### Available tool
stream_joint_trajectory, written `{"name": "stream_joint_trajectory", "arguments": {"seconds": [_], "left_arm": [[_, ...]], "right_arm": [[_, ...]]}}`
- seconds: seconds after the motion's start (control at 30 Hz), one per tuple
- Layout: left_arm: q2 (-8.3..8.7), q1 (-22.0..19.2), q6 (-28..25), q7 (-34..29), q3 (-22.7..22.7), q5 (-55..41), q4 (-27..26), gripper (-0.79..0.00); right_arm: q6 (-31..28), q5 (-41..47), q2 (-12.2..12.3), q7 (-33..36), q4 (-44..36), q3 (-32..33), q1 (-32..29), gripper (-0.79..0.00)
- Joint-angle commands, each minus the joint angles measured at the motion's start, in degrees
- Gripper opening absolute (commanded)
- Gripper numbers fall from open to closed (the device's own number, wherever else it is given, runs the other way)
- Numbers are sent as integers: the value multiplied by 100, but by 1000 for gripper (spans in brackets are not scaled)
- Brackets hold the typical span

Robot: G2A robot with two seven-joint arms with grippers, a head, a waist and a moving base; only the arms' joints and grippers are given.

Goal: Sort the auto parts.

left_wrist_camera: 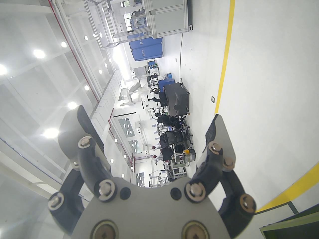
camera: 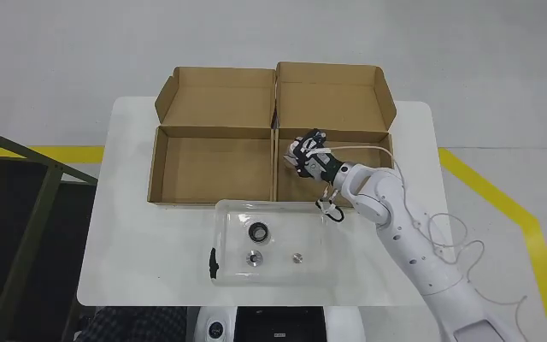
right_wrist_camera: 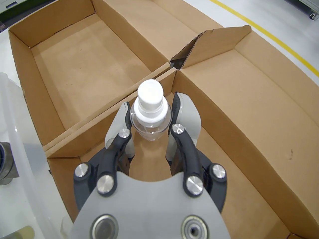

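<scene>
My right gripper point(right_wrist_camera: 151, 115) is shut on a small clear bottle with a white cap point(right_wrist_camera: 150, 111), held above the far left corner of the right cardboard box point(right_wrist_camera: 251, 105). From above, the right gripper point(camera: 306, 156) hangs over that right box point(camera: 373, 145), close to the wall it shares with the left cardboard box point(camera: 214, 168). A clear plastic tray point(camera: 229, 214) in front of the boxes holds a dark ring bearing point(camera: 259, 231), a small metal part point(camera: 254, 257) and another small round part point(camera: 297, 256). My left gripper point(left_wrist_camera: 149, 130) is open, pointing away from the table at the hall.
Both boxes have their lids folded back toward the far side of the white table point(camera: 128, 214). A small black piece point(camera: 212, 262) lies at the tray's left edge. A yellow floor line point(camera: 487, 184) runs to the right of the table.
</scene>
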Motion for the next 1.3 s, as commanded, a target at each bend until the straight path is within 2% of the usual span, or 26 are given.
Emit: {"name": "stream_joint_trajectory", "arguments": {"seconds": [0.0,0.07,0.1,0.13,0.17,0.2,0.43,0.67,0.9,1.27], "left_arm": [[0,0,0,0,0,0,0,0],[0,0,0,0,0,0,0,0],[0,0,0,0,0,0,0,0],[0,0,0,0,0,0,0,0],[0,0,0,0,0,0,0,0],[0,0,0,0,0,0,0,0],[0,0,0,0,0,0,0,0],[0,0,0,0,0,0,0,0],[0,0,0,0,0,0,0,0],[0,0,0,0,0,0,0,0]], "right_arm": [[2,1,-5,-7,40,0,10,-557],[-1,6,-9,-10,62,3,14,-480],[3,-1,-9,-11,67,7,12,-409],[10,3,-10,-9,68,13,6,-280],[13,-7,-10,-7,58,19,-2,-65],[18,-18,-8,-4,45,27,-13,0],[51,-132,19,-24,-251,136,-177,0],[-39,-387,113,95,-1091,417,-553,0],[-522,-329,216,302,-1918,682,-999,0],[-1107,-569,386,1073,-3076,923,-1861,0]]}}
